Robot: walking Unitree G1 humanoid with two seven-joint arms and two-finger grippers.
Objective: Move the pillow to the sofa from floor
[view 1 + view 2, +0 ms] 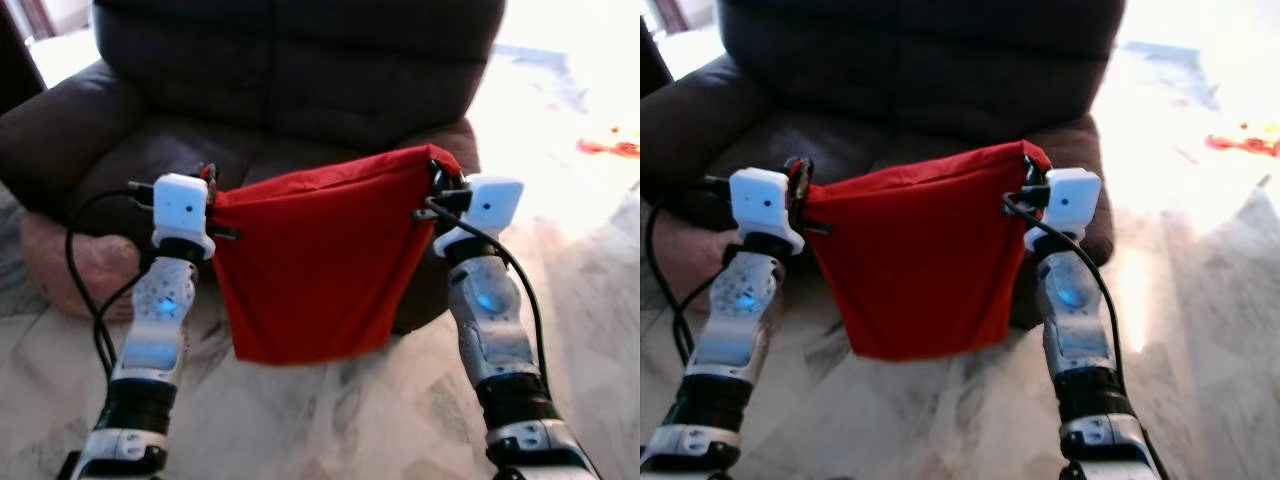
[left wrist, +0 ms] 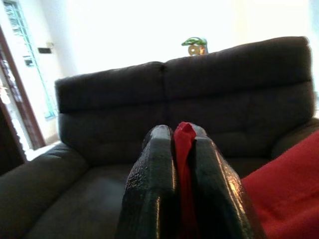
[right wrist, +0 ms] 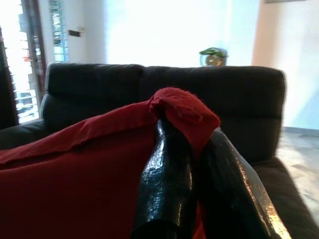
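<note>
The red pillow (image 1: 305, 270) hung between both grippers, clear of the floor, before the sofa (image 1: 300, 90). Left gripper (image 2: 183, 164) and right gripper (image 3: 197, 149) each pinched an upper corner.

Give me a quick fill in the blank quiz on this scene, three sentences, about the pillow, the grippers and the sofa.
1. The pillow hanging between the two grippers is ____ in colour.
2. The left gripper is ____ on a corner of the pillow, and the right gripper pinches the other top corner.
3. The dark piece of furniture right behind the pillow is a ____.

Missing words: red; shut; sofa
</note>
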